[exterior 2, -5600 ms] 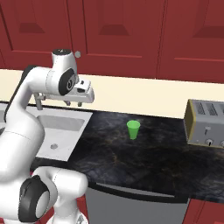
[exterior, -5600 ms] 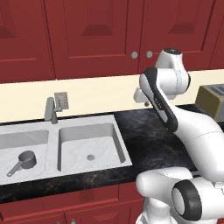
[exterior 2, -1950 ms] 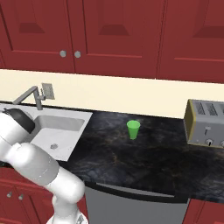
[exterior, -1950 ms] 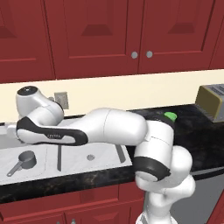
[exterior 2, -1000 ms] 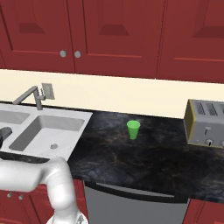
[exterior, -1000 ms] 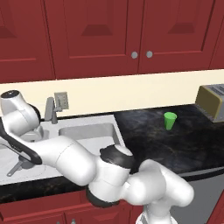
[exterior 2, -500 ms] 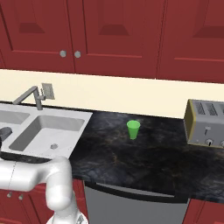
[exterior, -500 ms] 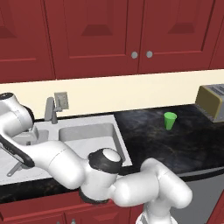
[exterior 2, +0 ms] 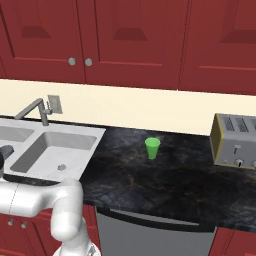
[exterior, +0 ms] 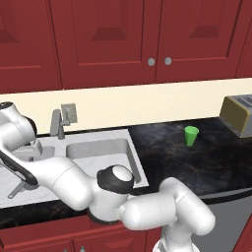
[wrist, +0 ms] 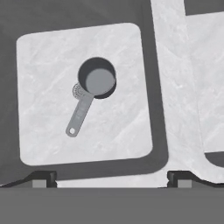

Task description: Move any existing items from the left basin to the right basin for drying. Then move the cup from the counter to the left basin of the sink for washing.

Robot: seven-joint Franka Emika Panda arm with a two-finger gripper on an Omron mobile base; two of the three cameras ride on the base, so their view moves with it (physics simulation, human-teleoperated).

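So the arm's swung way over to the left and the gripper point(wrist: 109, 178) is hanging above the left basin point(wrist: 39, 131), jaws spread wide with nothing between them. Looking straight down from the hand, the little grey pot point(wrist: 97, 82) sits on the basin floor right over the drain point(wrist: 78, 90), bowl side up, handle point(wrist: 79, 115) lying flat and angled off from the bowl. I'd say the hand is parked up there to line up a grab before dropping in.

There's decent bare floor all around the pot, and none of it touches the walls, so the fingers should have room either side of the handle. The divider ridge point(wrist: 168, 87) between the bowls is what it'll have to clear to reach the right basin point(exterior: 101, 152). How high the hand actually is, I can't really tell.

The green cup point(exterior 2: 152, 148) is standing upright on the black counter point(exterior 2: 165, 180), well to the right of the sink point(exterior 2: 80, 150), with open worktop around it and the toaster point(exterior 2: 235, 140) further right.
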